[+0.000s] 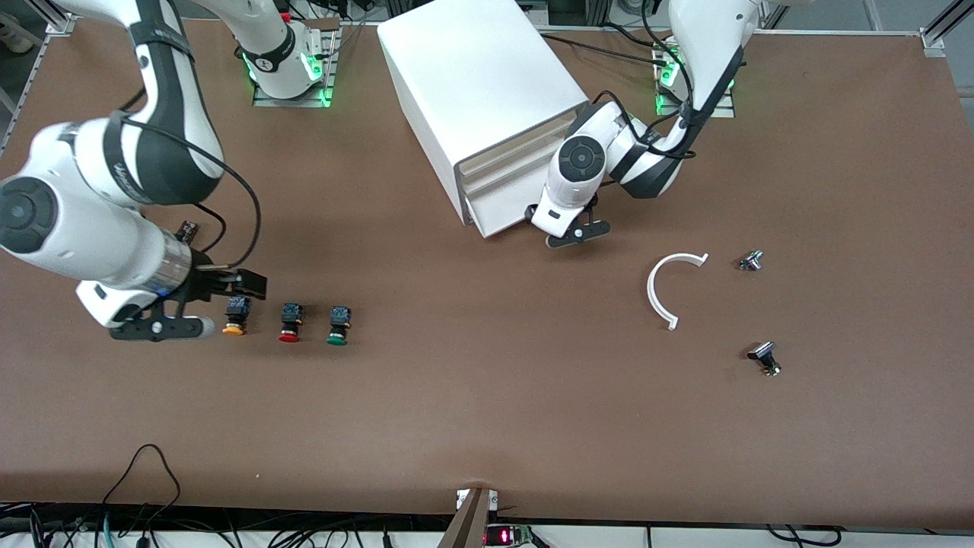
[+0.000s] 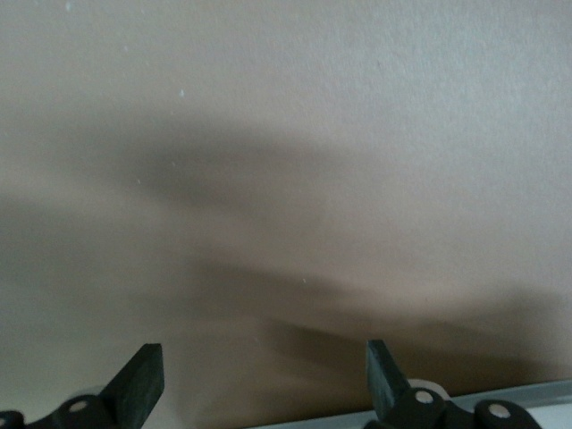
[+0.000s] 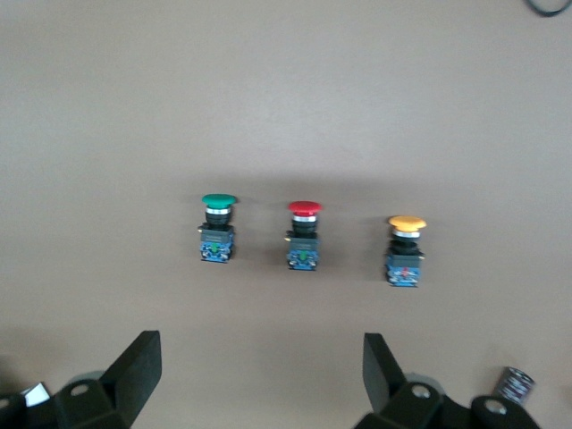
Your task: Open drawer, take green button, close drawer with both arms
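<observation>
The white cabinet [image 1: 479,84] stands at the back of the table, its drawer fronts turned toward the left arm's end. The lowest drawer [image 1: 504,207] looks partly open. My left gripper [image 1: 578,233] is open and empty, low in front of that drawer; its wrist view shows it [image 2: 264,380] over bare table. The green button [image 1: 338,326] stands on the table in a row with a red button [image 1: 289,323] and a yellow button [image 1: 234,317]. My right gripper [image 1: 161,328] is open and empty beside the yellow one. Its wrist view shows it [image 3: 259,375] facing all three buttons.
A white C-shaped piece [image 1: 666,289] and two small metal knobs [image 1: 751,261] [image 1: 765,358] lie toward the left arm's end, nearer the camera than the cabinet. A small dark cylinder [image 3: 512,384] lies by the right gripper.
</observation>
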Tool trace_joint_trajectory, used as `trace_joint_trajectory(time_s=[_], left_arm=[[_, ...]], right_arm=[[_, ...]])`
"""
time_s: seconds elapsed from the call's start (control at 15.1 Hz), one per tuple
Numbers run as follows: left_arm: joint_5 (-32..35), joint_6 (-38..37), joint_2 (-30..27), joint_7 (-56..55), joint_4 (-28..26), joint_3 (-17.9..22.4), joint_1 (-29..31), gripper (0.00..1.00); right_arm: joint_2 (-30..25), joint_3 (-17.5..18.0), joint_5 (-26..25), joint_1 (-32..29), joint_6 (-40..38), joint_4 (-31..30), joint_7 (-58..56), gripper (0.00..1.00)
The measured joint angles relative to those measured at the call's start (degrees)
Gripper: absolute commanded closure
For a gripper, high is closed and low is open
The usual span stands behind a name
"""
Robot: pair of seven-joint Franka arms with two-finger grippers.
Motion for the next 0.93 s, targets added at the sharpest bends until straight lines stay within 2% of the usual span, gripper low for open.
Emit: trace_joint_trajectory(time_s=[0.2,0.53,0.73,0.93], left_arm=[[-0.41,-0.75,0.0,-2.19,-0.09,-1.51,0.03,0.0],[-6.09,-3.15,0.0,-2.8,-0.11,-2.97,0.03,0.0],[-6.25,-3.71,0.0,-2.95,-0.16,-3.21,0.01,0.0],[-6.26,-4.15,0.0,-2.98,-0.16,-3.32,0.01,0.0]], right_arm=[[-4.09,7.79,-3.54,-8.79,-0.93,-2.24,1.02,0.0],[-13.7,13.7,-5.83,-15.17,-1.42,-9.53,2.29,0.0],[-19.56,15.08,-6.45,-16.05,-1.81,-13.73,3.21,0.0],[-22.97,15.12,-6.47,-16.25,-4.22,-15.49,3.61,0.0]])
